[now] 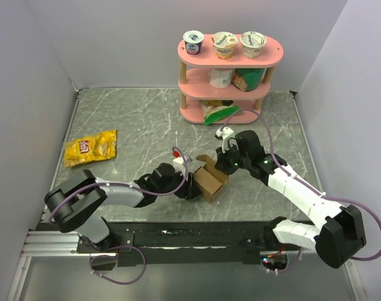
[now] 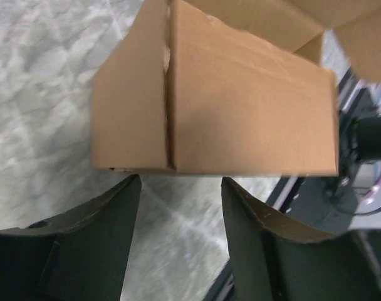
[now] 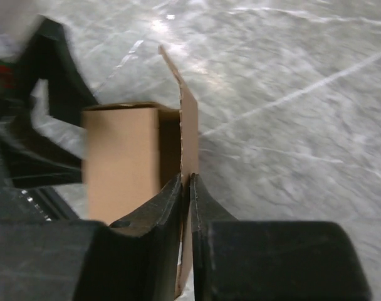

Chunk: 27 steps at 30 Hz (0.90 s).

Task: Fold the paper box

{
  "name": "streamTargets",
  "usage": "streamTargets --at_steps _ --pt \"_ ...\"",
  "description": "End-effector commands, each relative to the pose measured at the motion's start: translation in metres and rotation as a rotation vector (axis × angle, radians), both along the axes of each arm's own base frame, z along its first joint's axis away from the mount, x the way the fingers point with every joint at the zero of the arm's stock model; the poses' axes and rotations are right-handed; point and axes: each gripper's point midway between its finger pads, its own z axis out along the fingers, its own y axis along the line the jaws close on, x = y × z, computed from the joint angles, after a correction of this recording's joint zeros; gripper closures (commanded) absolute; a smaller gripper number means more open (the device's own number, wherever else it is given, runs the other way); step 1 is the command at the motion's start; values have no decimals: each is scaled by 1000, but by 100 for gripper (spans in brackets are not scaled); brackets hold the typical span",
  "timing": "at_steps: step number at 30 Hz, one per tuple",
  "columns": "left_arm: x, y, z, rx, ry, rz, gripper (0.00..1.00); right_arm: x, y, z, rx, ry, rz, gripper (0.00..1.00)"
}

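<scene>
The paper box (image 1: 210, 178) is a small brown cardboard box, partly formed with flaps raised, standing on the marble tabletop between both arms. In the right wrist view my right gripper (image 3: 187, 179) is shut on one upright wall flap of the box (image 3: 189, 125), pinching the thin card between its fingers. My left gripper (image 2: 180, 183) sits just short of the box's side wall (image 2: 240, 113), its fingers apart and nothing between them. In the top view the left gripper (image 1: 192, 186) is at the box's left side and the right gripper (image 1: 223, 164) at its upper right.
A yellow snack bag (image 1: 90, 148) lies at the left of the table. A pink three-tier shelf (image 1: 228, 75) with yogurt cups and packets stands at the back, a green packet (image 1: 219, 113) on its bottom tier. Grey walls enclose the table on three sides.
</scene>
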Motion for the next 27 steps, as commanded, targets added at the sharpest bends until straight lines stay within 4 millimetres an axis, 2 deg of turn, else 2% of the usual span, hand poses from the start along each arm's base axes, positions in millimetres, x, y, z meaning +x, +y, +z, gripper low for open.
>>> streamTargets --at_steps 1,10,12,13,14,15,16,18,20,21,23,24,25,27 --pt "13 -31 39 -139 15 59 41 -8 20 14 20 -38 37 85" --pt "23 -38 46 -230 95 168 41 -24 46 13 5 -49 54 87" --pt "23 -35 53 -242 71 171 33 -21 48 9 2 -58 61 87" --pt "21 -29 50 -230 59 179 23 -17 46 9 -19 -86 69 87" --pt "25 -21 46 -207 44 213 18 -15 44 10 -33 -105 70 87" --pt "26 -15 58 -215 -3 213 14 -8 43 13 -40 -134 67 87" --pt "24 -7 55 -199 -21 212 6 -3 41 16 -57 -175 89 88" --pt "23 7 66 -177 -106 204 1 4 43 21 -52 -210 125 88" --pt "17 18 66 -138 -157 178 4 12 42 23 -57 -242 169 87" --pt "16 28 73 -114 -214 171 4 17 45 23 -57 -244 187 86" --pt "15 40 73 -86 -253 166 4 22 46 23 -57 -246 218 74" --pt "23 51 83 -69 -314 204 3 28 48 24 -63 -242 206 60" --pt "25 56 84 -43 -328 211 2 31 46 25 -67 -234 195 32" --pt "39 69 95 -15 -382 253 1 33 47 37 -48 -251 168 3"
